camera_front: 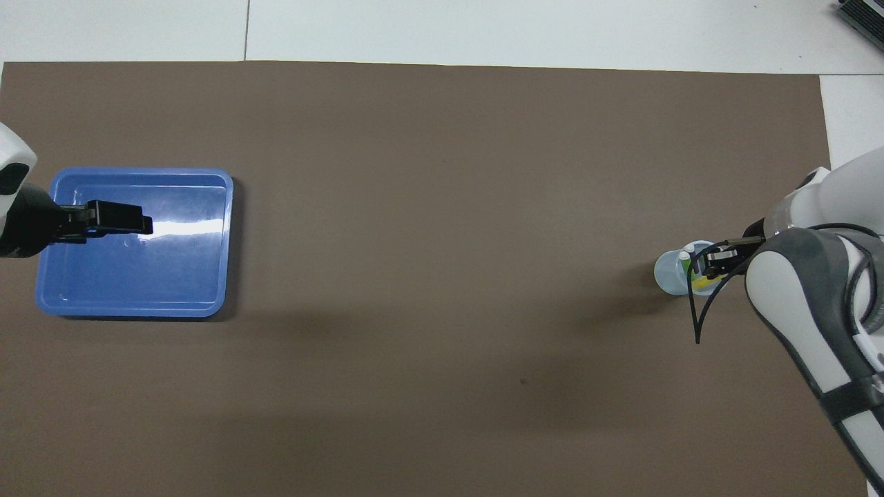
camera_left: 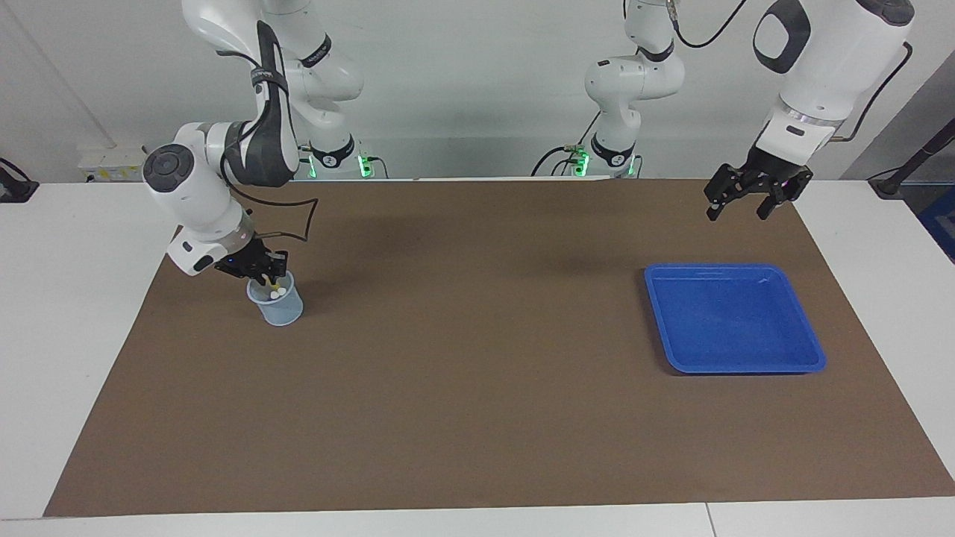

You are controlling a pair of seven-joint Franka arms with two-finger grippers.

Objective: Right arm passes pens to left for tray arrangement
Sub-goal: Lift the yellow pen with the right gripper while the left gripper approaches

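Note:
The pens stand in a small pale-blue cup (camera_left: 277,306) (camera_front: 671,273) toward the right arm's end of the mat. My right gripper (camera_left: 266,273) (camera_front: 717,265) hangs at the cup's mouth, tilted, shut on the yellow pen (camera_left: 272,284) (camera_front: 702,281), whose lower part is still inside the cup. White tips of other pens (camera_left: 275,294) (camera_front: 686,256) show at the rim. The blue tray (camera_left: 809,350) (camera_front: 226,241) lies toward the left arm's end with nothing in it. My left gripper (camera_left: 736,214) (camera_front: 141,224) hangs open in the air, over the tray in the overhead view.
A brown mat (camera_left: 477,388) (camera_front: 442,207) covers most of the white table. A loose black cable (camera_left: 302,224) (camera_front: 701,321) hangs from the right wrist beside the cup.

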